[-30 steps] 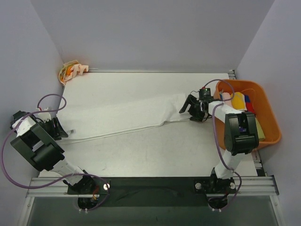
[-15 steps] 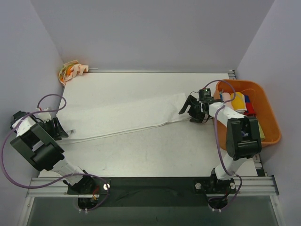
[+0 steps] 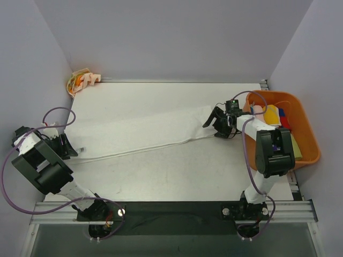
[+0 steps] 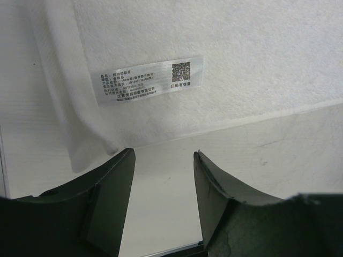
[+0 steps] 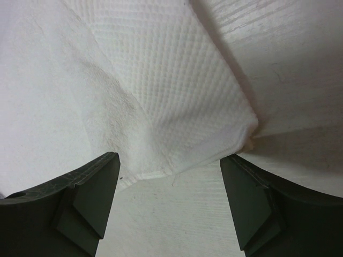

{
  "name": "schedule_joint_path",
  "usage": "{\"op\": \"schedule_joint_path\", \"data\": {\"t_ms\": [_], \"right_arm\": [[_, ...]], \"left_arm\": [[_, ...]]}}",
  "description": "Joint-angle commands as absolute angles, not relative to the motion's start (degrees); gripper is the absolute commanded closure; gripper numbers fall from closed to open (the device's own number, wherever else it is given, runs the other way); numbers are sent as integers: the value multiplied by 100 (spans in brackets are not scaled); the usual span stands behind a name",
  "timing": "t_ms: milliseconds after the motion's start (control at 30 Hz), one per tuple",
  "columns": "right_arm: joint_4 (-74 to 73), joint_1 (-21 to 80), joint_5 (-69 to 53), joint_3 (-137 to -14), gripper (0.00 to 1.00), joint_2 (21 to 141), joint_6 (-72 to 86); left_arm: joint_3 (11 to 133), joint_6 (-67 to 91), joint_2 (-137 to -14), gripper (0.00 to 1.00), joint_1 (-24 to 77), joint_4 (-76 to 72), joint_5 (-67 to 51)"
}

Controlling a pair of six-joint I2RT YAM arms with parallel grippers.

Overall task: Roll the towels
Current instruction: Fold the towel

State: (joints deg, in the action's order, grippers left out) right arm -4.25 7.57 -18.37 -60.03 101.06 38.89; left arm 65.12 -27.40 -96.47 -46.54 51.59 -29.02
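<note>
The large white towel (image 3: 142, 128) was laid flat across the middle of the table (image 3: 177, 171), stretched in a long band from the left edge toward the right side. A sewn-in label (image 4: 150, 80) was seen near its left end. A smaller cream towel with orange blotches (image 3: 81, 81) was bunched in the far left corner, and small coloured rolled towels (image 3: 276, 115) were lying in the orange bin (image 3: 310, 136) at the right edge.

The left gripper (image 4: 163, 155) was held low just beside the white towel's left end, its jaws parted and nothing caught between them. The right gripper (image 5: 169, 160) was poised over the towel's right end, next to the bin, its jaws spread wide and nothing grasped.
</note>
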Motion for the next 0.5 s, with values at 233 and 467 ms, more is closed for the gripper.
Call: {"op": "schedule_joint_path", "data": {"t_ms": [233, 467], "right_arm": [[-115, 747, -1890, -6170, 23, 10142, 4131], [-342, 809, -1425, -6266, 24, 10414, 3973]], "left_arm": [[6636, -2786, -9747, 42, -4676, 4913, -3006], [6785, -2865, -9730, 45, -4676, 4922, -2848]]}}
